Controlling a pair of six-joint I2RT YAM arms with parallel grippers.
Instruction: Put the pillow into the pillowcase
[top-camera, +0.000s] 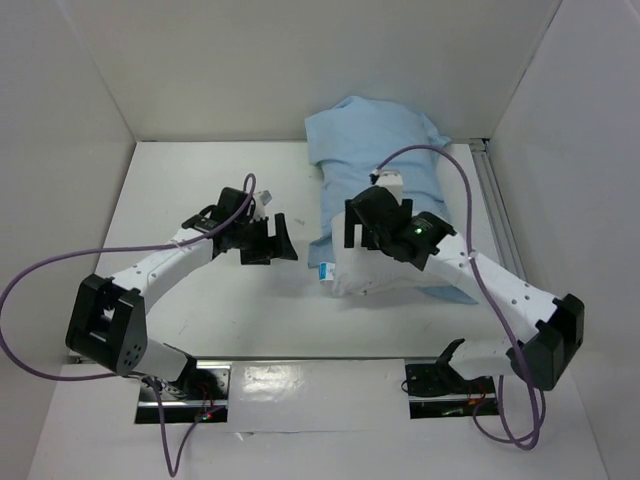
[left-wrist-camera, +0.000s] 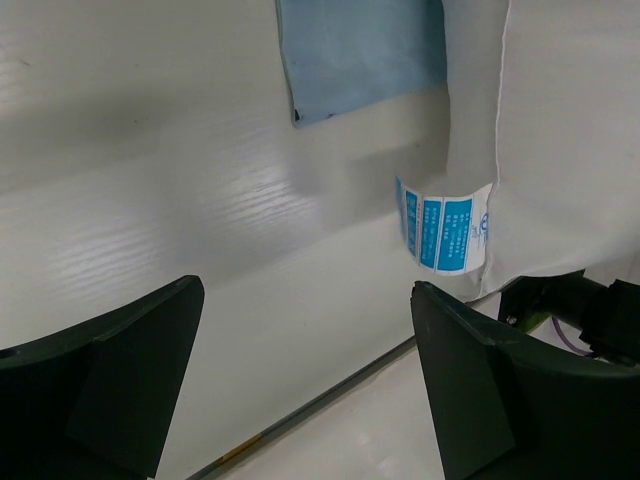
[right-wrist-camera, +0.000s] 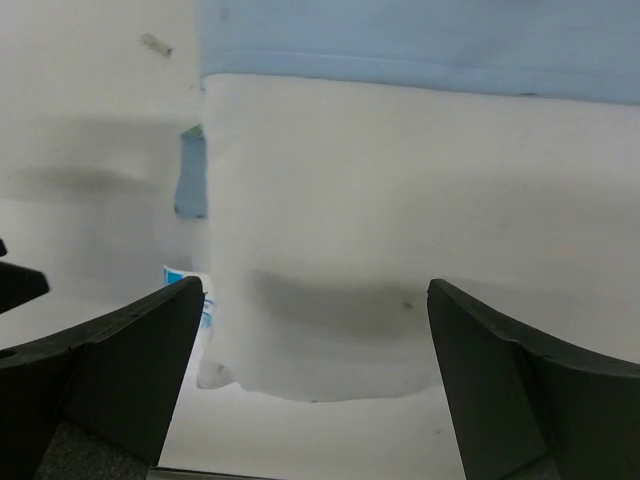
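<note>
the pillow (top-camera: 375, 277) lies to the right of centre on the white surface (top-camera: 200, 190), most of it tucked inside the light blue pillowcase (top-camera: 375, 150). only its near end sticks out of the case's open mouth as a plump white block, with a small blue-and-white tag (top-camera: 324, 272) at its left corner.

the right jaws are apart and grip nothing. they sit over that exposed end, and the right wrist view shows the pillow (right-wrist-camera: 330, 230) framed between the two dark fingers, with the hem of the pillowcase (right-wrist-camera: 400, 35) running across above it.

the left jaws are also wide apart and empty, just left of the pillow above the bare surface. their camera looks toward the tag (left-wrist-camera: 445, 232), the pillow's white side (left-wrist-camera: 570, 130) and a corner of the pillowcase (left-wrist-camera: 360, 50).
</note>
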